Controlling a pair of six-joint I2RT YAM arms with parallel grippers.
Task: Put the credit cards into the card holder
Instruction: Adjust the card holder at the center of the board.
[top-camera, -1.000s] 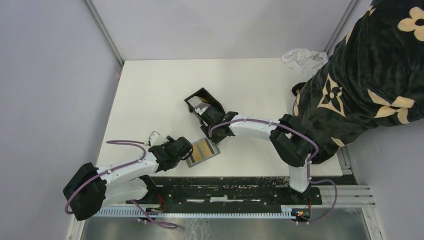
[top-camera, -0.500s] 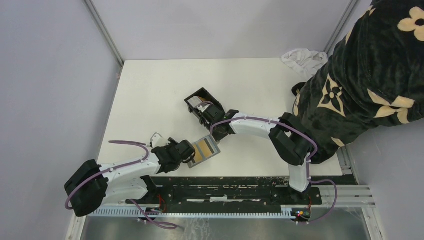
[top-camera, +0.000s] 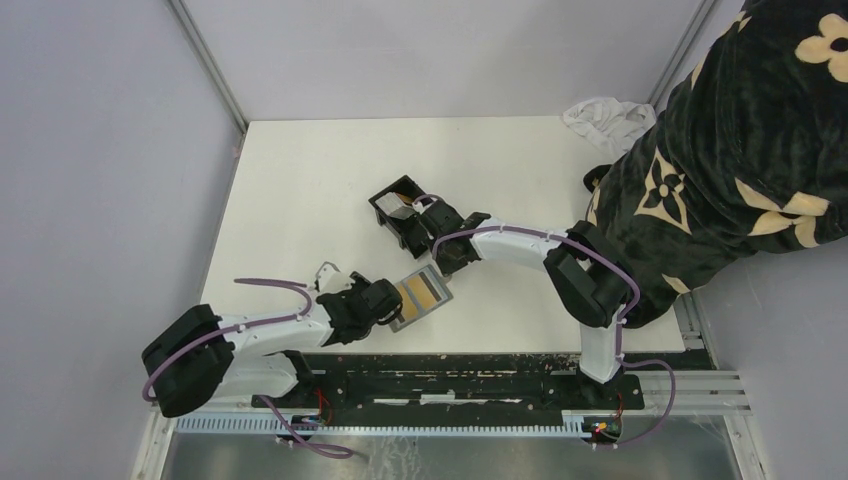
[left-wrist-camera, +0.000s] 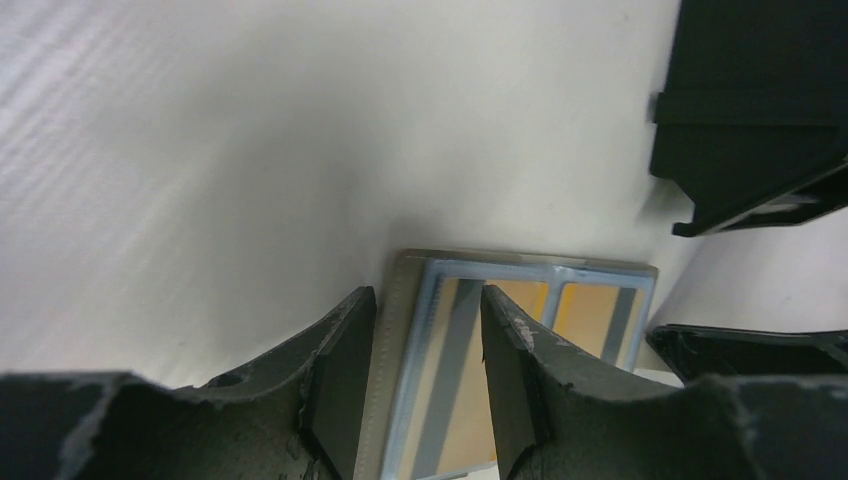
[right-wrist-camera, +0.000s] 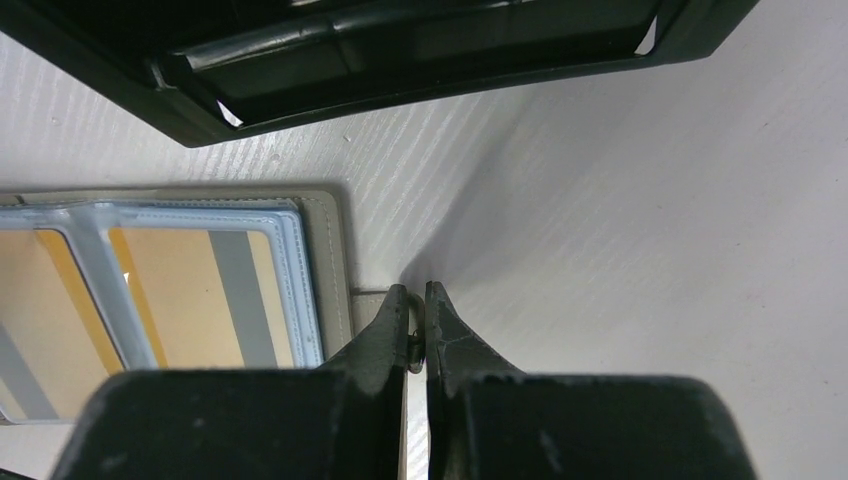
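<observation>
A beige sleeve (top-camera: 420, 296) lies flat at the table's near middle, its clear windows showing tan-gold credit cards (left-wrist-camera: 590, 310) with grey stripes. My left gripper (left-wrist-camera: 428, 295) is open, one finger outside the sleeve's (left-wrist-camera: 400, 330) left edge and the other over its first window. My right gripper (right-wrist-camera: 417, 290) is shut on a small tab at the sleeve's (right-wrist-camera: 200, 290) corner. The card holder (top-camera: 385, 205), an open black box, stands just beyond, with something whitish inside. It also shows in the left wrist view (left-wrist-camera: 760, 90) and the right wrist view (right-wrist-camera: 400, 50).
A crumpled white cloth (top-camera: 603, 115) lies at the table's back right corner. A black plush cloth with tan flowers (top-camera: 740, 150) hangs over the right edge. Grey walls close in the left and back sides.
My right gripper has shut at the sleeve's corner. The left arm has slid right, and the sleeve has shifted slightly right.
</observation>
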